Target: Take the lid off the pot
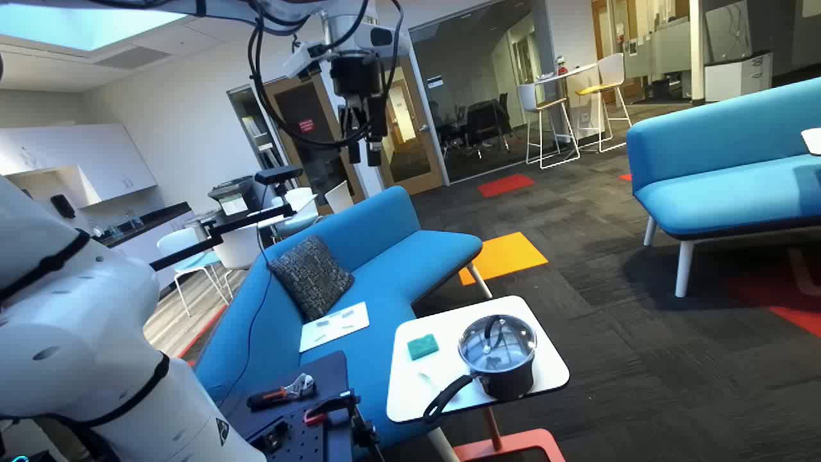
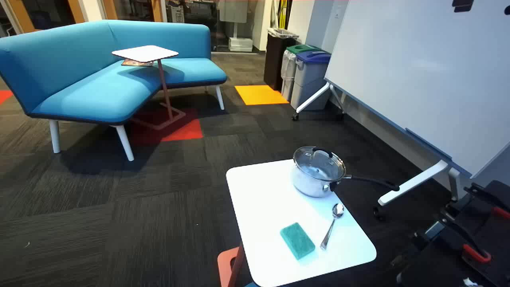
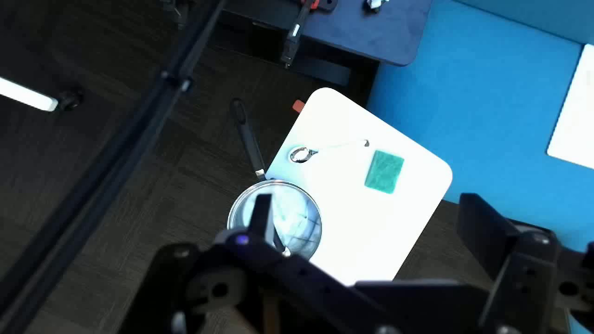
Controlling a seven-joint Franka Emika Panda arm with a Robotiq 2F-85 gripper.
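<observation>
The round glass lid with a silvery rim lies on the pot in both exterior views, with a black arched handle on top. The silvery pot stands upright near one edge of the small white table. Its long black handle sticks out past the table edge in the wrist view. My gripper is open and empty, high above the table. In the wrist view one finger covers part of the lid and hides some of the lid's handle.
A green sponge and a metal spoon lie on the table beside the pot. A blue sofa and a dark work surface with clamps and tools stand close by. A whiteboard stands behind the pot's handle.
</observation>
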